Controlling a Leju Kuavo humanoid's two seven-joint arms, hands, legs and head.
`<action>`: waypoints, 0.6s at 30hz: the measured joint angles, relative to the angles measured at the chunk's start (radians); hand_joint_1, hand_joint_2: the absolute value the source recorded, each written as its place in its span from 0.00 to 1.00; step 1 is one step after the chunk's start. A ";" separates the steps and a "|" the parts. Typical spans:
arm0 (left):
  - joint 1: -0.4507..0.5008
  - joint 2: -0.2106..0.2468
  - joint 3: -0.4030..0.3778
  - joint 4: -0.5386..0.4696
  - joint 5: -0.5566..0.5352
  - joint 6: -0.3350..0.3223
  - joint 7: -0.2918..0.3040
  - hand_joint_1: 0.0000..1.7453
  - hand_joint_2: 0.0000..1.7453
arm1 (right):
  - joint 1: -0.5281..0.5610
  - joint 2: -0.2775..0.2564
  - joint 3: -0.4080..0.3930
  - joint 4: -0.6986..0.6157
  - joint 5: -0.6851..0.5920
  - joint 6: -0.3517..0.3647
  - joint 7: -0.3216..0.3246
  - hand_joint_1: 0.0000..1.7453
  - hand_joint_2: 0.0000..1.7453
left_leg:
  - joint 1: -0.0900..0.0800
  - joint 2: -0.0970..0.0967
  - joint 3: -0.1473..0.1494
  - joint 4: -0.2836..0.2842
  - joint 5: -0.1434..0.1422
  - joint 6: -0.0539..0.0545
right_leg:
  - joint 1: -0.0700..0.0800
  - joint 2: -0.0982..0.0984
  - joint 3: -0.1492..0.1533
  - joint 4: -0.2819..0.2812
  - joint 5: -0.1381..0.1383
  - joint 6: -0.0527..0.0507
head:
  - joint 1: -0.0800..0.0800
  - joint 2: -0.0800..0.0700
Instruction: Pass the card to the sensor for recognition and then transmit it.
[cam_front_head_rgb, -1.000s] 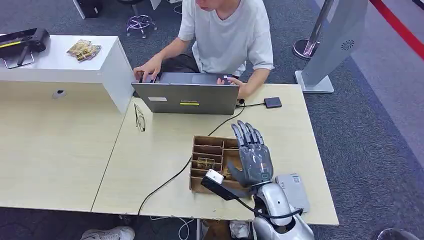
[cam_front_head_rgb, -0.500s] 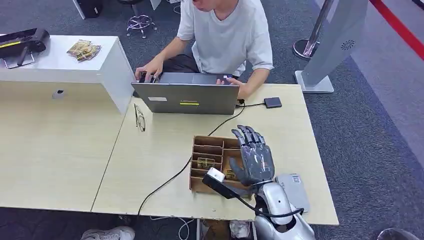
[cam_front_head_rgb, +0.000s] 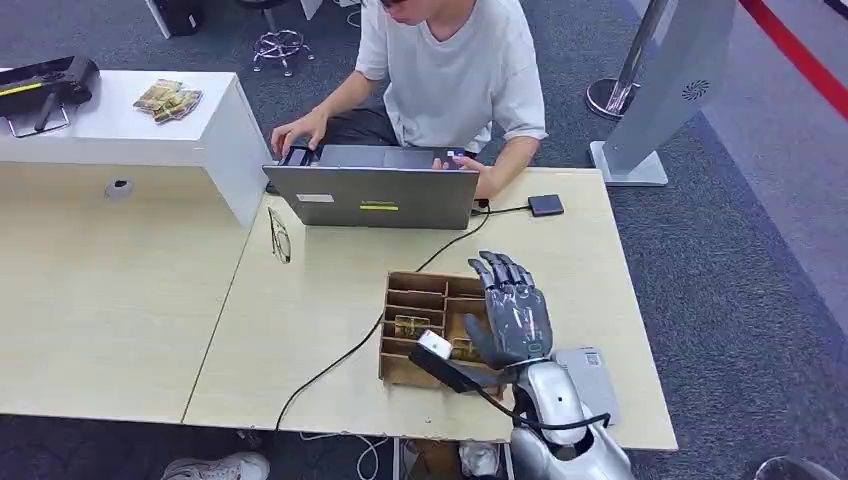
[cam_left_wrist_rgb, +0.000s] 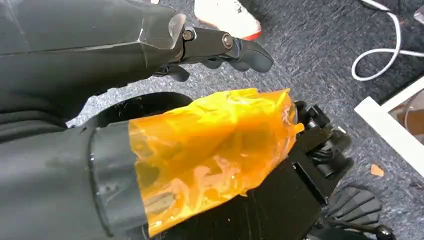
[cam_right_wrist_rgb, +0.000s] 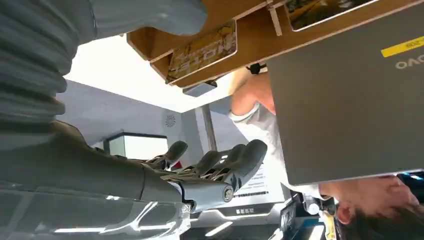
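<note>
Head view, near edge of the pale wooden table (cam_front_head_rgb: 300, 330): right hand (cam_front_head_rgb: 512, 318) over the brown wooden compartment tray (cam_front_head_rgb: 432, 325), fingers extended and spread, palm down, grasping nothing. Yellow-printed card (cam_front_head_rgb: 411, 326) lying in a middle compartment of the tray, just beside the thumb; contact cannot be confirmed. Second yellow card (cam_front_head_rgb: 462, 349) partly hidden under the palm. Grey rectangular sensor unit (cam_front_head_rgb: 588, 380) flat on the table beside the right wrist, partly covered by the arm. Black-and-white wrist camera module (cam_front_head_rgb: 436, 357) projecting from the forearm over the tray's near edge. Grey open laptop (cam_front_head_rgb: 375, 195) at the far edge, person in a white T-shirt (cam_front_head_rgb: 450, 70) typing behind it. Folded spectacles (cam_front_head_rgb: 279, 236) lying left of the laptop. Small black square device (cam_front_head_rgb: 545, 205) on a cable right of the laptop.

Left wrist view: left hand (cam_left_wrist_rgb: 220, 47) hanging over grey carpet (cam_left_wrist_rgb: 320, 60), dark fingers extended, nothing held. Orange translucent film (cam_left_wrist_rgb: 210, 150) wrapped round a dark part.

Right wrist view: right hand fingers (cam_right_wrist_rgb: 240, 160) apart and unloaded, tray and card (cam_right_wrist_rgb: 202, 50) beyond the thumb, laptop lid alongside.
</note>
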 joint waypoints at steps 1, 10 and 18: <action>0.000 0.000 0.000 0.000 0.000 -0.001 0.000 0.00 0.00 | -0.002 0.000 -0.001 0.004 0.001 0.003 0.000 0.26 1.00 | 0.000 0.000 0.000 0.000 0.000 0.000 | 0.000 0.000 0.000 0.000 0.000 0.000 | 0.000 0.000; -0.001 0.000 0.000 0.000 0.000 -0.002 0.011 0.00 0.00 | -0.008 0.000 -0.009 0.029 0.006 0.005 0.008 0.36 1.00 | 0.000 0.000 0.000 0.000 0.000 0.000 | 0.000 0.000 0.000 0.000 0.000 0.000 | 0.000 0.000; -0.001 -0.001 0.000 0.000 0.000 -0.002 0.011 0.00 0.00 | -0.009 0.000 -0.009 0.040 0.009 0.005 0.011 0.32 1.00 | 0.000 0.000 0.000 0.000 0.000 0.000 | 0.000 0.000 0.000 0.000 0.000 0.000 | 0.000 0.000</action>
